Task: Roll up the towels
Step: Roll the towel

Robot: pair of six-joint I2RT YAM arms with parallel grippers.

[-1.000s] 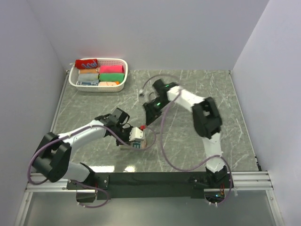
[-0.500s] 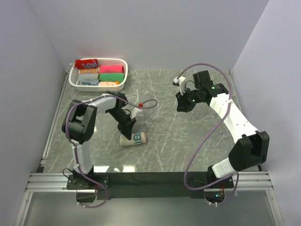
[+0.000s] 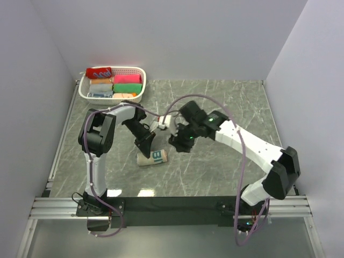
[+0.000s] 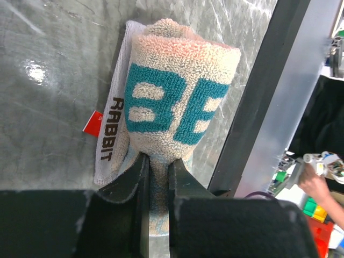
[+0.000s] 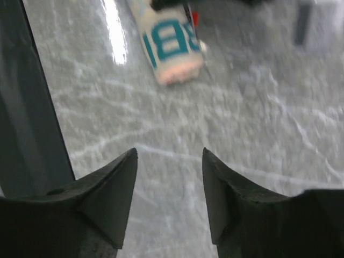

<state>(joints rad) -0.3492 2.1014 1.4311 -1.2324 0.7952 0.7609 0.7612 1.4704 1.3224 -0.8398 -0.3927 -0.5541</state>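
One cream towel (image 3: 152, 157), rolled into a short cylinder with teal letters on its side, lies on the marble-patterned surface (image 3: 226, 107) ahead of the left arm's base. In the overhead view its long axis runs nearly left to right, the right end tipped slightly away from the arms. The right wrist view shows the roll's pinkish end. The left pincer (image 3: 146, 145) comes down on the roll from the far side, its fingers drawn narrow and nipping the roll across its middle, beside a white hem strip lettered "RABBIT" with a small red tag. Half a second earlier the right arm was stretched toward the far right of the surface. It has since swung in, and the right pincer (image 3: 180, 144) now hovers just right of the roll, fingers standing apart with nothing between them. Roll and left arm have barely shifted in that time. A red towel (image 3: 99, 72) rests on the corner of a white basket (image 3: 141, 72) at the far left.
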